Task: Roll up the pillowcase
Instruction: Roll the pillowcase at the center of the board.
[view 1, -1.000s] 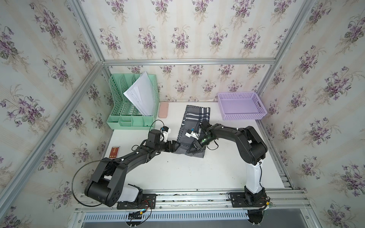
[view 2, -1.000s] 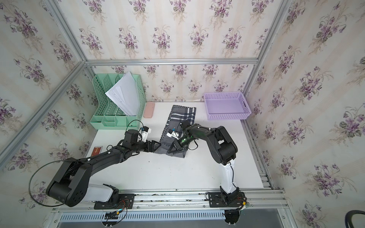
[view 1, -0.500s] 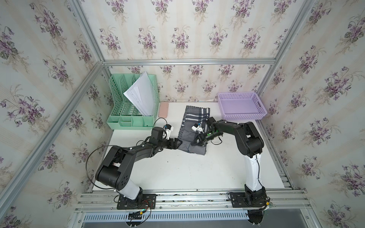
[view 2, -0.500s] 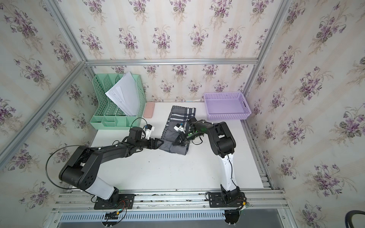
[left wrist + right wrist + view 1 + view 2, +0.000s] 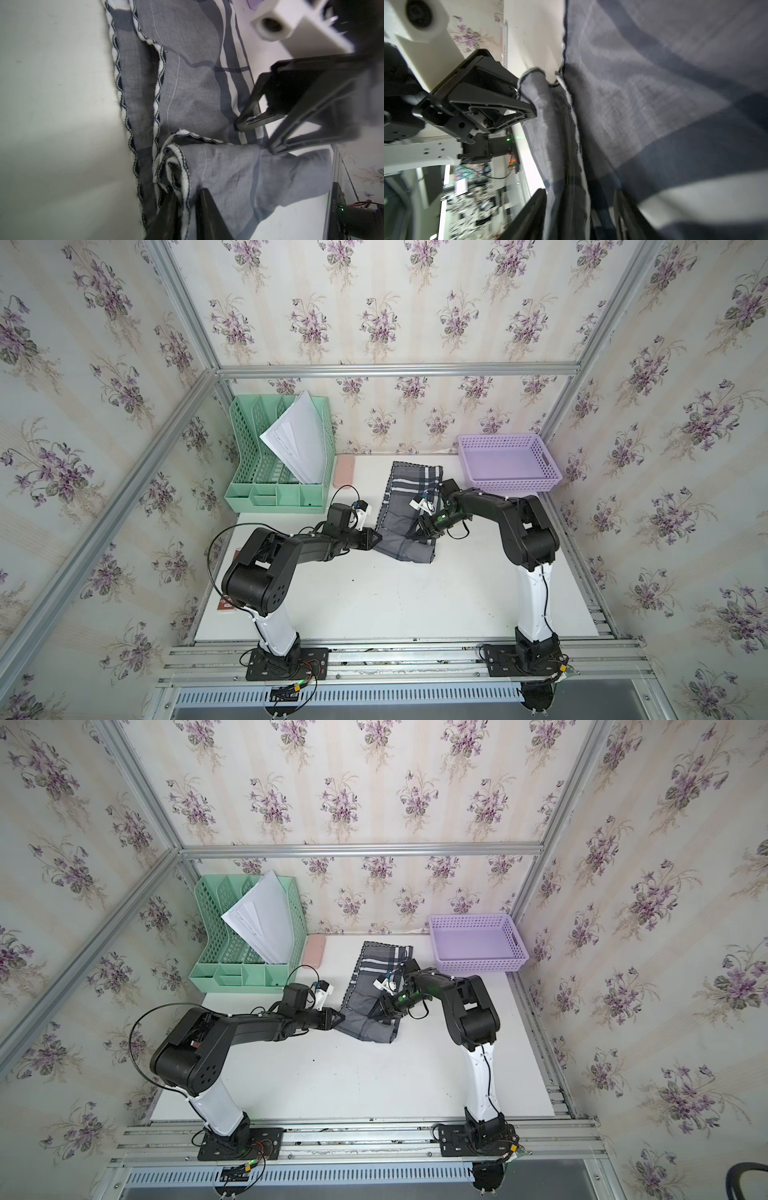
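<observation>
Pillowcase (image 5: 409, 506) lies rear-centre on the worktop (image 5: 395, 601) as a long strip running front to back. It sits between a green file rack (image 5: 274, 472) and a lavender basket (image 5: 515, 486), touching neither. Far end is flat w/ plaid stripes up. Near end is doubled over into a loose thick fold, plain grey side out; both top views show this (image 5: 374, 986). In the left wrist view the dark scalloped hem runs along the cloth's edge (image 5: 197, 93) and bunches at the fold's corner.

Left gripper (image 5: 376, 540) comes in low from the left at the fold's near-left corner. In its own wrist view (image 5: 187, 212) the jaws are nearly together, clamped on the bunched hem.

Right gripper (image 5: 417, 535) sits over the cloth at the fold's far side, tips angled down. Its jaws are apart, straddling a ridge of fabric (image 5: 571, 166); can't tell if the tips press it.

The two grippers are near each other, approx. facing across the fold.

White papers (image 5: 297, 439) lean in the rack. A flat pink item (image 5: 344, 470) lies just beside the rack by the back wall.
</observation>
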Controlling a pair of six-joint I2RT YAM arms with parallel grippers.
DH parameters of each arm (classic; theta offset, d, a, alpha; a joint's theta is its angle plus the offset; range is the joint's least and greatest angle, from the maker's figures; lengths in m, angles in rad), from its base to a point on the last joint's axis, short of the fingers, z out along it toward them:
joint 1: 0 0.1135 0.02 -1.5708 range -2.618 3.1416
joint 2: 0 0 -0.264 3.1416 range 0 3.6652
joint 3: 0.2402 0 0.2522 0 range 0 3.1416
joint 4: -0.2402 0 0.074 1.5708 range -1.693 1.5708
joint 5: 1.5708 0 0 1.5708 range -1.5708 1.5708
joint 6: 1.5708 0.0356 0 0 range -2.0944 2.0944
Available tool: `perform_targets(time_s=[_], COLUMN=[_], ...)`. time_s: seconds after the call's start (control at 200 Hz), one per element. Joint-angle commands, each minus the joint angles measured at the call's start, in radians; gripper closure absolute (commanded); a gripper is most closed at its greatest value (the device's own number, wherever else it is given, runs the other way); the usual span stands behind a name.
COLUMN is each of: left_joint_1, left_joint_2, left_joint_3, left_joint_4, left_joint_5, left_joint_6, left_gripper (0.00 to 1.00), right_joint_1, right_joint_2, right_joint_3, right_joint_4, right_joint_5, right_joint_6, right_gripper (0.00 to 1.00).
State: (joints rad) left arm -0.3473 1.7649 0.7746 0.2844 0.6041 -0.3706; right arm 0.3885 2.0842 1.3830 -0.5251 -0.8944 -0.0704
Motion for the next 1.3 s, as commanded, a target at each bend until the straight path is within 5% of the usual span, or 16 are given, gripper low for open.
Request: perform_targets(time_s=[0.0, 0.18, 0.275, 0.659, 0.834, 0.954, 1.104, 1.294], left_joint_1=[-0.001, -0.001, -0.001, 0.008, 0.014, 0.016, 0.021, 0.021], left_joint_2=[-0.002, -0.002, -0.004, -0.015, -0.006, 0.009, 0.012, 0.022], left_joint_3=[0.031, 0.086, 0.097, 0.097, 0.094, 0.115, 0.114, 0.119], left_joint_4=[-0.103, -0.208, -0.239, -0.261, -0.257, -0.294, -0.304, -0.293], left_joint_5=[-0.033, -0.048, -0.062, -0.078, -0.079, -0.104, -0.111, -0.089], left_joint_6=[-0.002, -0.009, -0.014, -0.020, -0.045, -0.050, -0.055, -0.057], left_gripper=[0.76, 0.77, 0.78, 0.75, 0.75, 0.76, 0.75, 0.74], right_joint_1=[0.075, 0.453, 0.585, 0.609, 0.629, 0.673, 0.739, 0.762], right_joint_2=[-0.247, -0.555, -0.551, -0.343, -0.406, -0.418, -0.531, -0.410], right_joint_3=[-0.114, -0.505, -0.618, -0.578, -0.622, -0.646, -0.699, -0.688], right_joint_4=[0.246, 0.679, 0.800, 0.733, 0.775, 0.790, 0.789, 0.833], right_joint_5=[0.464, 1.197, 1.379, 1.393, 1.344, 1.421, 1.331, 1.419], right_joint_6=[0.021, -0.332, -0.478, -0.524, -0.499, -0.519, -0.479, -0.480], right_gripper=[0.21, 0.08, 0.07, 0.08, 0.06, 0.00, 0.00, 0.01])
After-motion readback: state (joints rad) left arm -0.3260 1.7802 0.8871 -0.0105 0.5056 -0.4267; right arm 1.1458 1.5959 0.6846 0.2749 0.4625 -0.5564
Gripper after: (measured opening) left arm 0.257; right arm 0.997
